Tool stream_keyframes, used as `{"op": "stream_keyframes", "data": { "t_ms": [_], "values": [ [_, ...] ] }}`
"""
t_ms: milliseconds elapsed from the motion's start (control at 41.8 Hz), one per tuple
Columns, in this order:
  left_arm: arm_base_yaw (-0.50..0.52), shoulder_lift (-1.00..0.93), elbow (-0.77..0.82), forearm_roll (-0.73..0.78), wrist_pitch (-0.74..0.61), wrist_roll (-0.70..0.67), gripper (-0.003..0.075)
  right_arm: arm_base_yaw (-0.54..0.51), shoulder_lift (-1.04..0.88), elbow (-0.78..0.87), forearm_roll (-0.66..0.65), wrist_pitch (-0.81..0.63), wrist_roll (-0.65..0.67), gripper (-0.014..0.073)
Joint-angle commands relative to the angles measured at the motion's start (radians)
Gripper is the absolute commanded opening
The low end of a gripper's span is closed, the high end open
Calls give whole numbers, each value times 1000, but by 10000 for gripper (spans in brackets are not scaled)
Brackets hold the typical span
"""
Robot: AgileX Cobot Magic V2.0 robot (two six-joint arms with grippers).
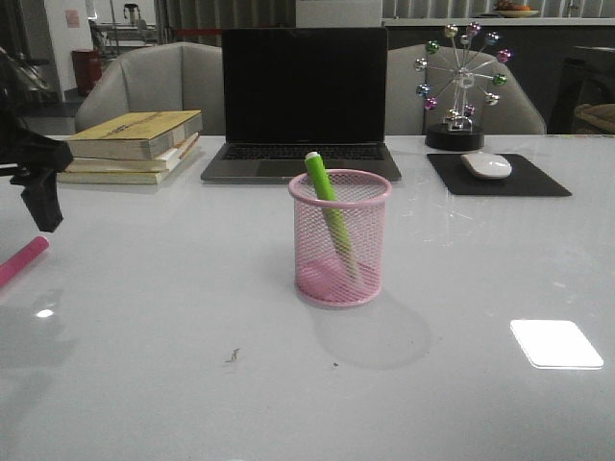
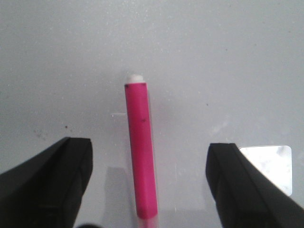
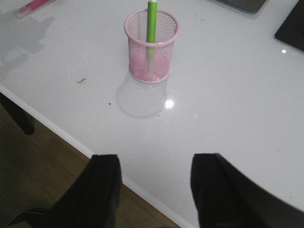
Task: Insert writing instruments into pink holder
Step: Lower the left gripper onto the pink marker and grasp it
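The pink cup (image 1: 339, 238) stands on the table (image 1: 192, 317), in front of the laptop (image 1: 304, 101). The green pen (image 1: 330, 211) leans inside it. The pink pen (image 2: 141, 152) lies well left of the cup, between my left gripper's (image 2: 147, 183) wide-spread fingers, untouched. My right gripper (image 3: 154, 187) hangs part open, holding nothing.

You are looking at an office: a white table (image 1: 144, 384) carries an open laptop (image 1: 304, 101), with stacked books (image 1: 135, 144) to its left, a mouse (image 1: 487, 165) on a black pad (image 1: 500, 177) to its right, and 2 grey armchairs (image 1: 154, 82) behind it.
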Motion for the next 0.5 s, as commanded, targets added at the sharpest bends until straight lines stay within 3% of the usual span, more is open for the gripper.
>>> {"op": "stream_keyframes", "data": {
  "t_ms": [0,215,478],
  "values": [
    [1,2,-74,-8,-15,-6,549,1,3,-26,-13,-67,-10,454],
    [1,80,-128,-8,-12,-6,523,1,3,-26,-13,-65,-10,454],
    [1,115,-141,-8,14,-6,412,1,3,-26,-13,-63,-10,454]
  ]
}}
